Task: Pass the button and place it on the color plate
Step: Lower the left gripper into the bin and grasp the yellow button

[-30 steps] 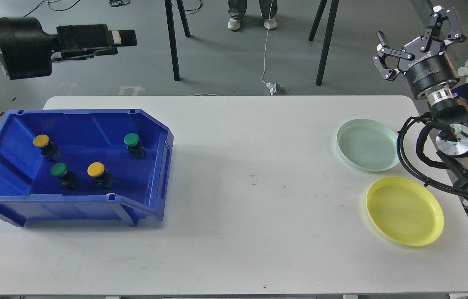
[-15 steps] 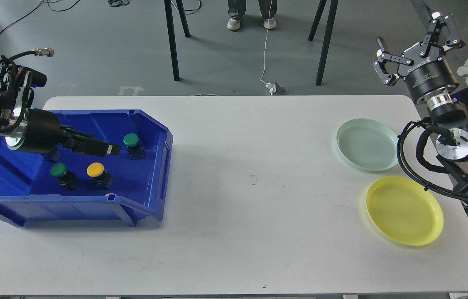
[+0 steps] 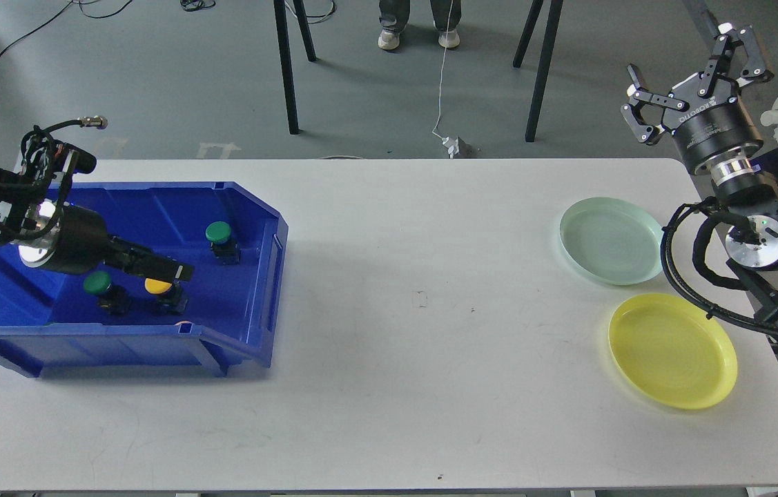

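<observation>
A blue bin [image 3: 261,276] at the table's left holds push buttons. A green-capped button [image 3: 219,232] stands at its back right, another green one [image 3: 97,283] at the front left. A yellow-capped button [image 3: 157,286] is partly covered by my left gripper [image 3: 178,271], which reaches down into the bin just above it. Its fingers overlap in this view, so I cannot tell their state. My right gripper [image 3: 696,59] is open and empty, raised beyond the table's far right corner. A pale green plate [image 3: 611,240] and a yellow plate [image 3: 672,350] lie at the right.
The white table [image 3: 402,331] spans the view. My right arm's body and cables [image 3: 747,276] hang beside the plates at the right edge. Chair legs and a person's feet stand on the floor beyond the table.
My left arm has dropped from high above the bin's back into the bin, and its gripper now sits over the yellow button. The second yellow button is now hidden. The right gripper has barely moved.
</observation>
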Controlling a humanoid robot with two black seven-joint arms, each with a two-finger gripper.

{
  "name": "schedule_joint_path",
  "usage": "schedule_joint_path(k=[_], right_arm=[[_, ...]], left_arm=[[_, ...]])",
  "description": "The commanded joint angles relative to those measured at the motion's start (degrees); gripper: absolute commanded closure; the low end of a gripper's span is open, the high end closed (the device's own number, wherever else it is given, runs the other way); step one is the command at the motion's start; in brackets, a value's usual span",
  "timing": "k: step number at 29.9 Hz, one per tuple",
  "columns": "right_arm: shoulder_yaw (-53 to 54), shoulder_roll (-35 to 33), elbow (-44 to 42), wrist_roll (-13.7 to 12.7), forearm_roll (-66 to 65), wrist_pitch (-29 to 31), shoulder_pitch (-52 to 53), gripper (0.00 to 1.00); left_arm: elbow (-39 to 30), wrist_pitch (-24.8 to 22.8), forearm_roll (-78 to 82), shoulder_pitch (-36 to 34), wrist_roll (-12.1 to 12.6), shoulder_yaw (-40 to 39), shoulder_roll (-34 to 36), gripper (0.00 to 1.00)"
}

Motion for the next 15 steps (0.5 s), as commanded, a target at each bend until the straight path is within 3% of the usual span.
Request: schedule_joint_path(k=[1,15], right_arm=[[0.1,-0.1,0.0,0.0,0.0,0.0,0.0,0.01],[0.1,-0.2,0.1,0.0,0.0,0.0,0.0,0.01]], left_arm=[[1.5,0.0,0.0,0.7,0.0,-0.1,-0.2,0.0],[7.7,0.0,0.0,4.5,0.0,-0.6,-3.9,0.0]])
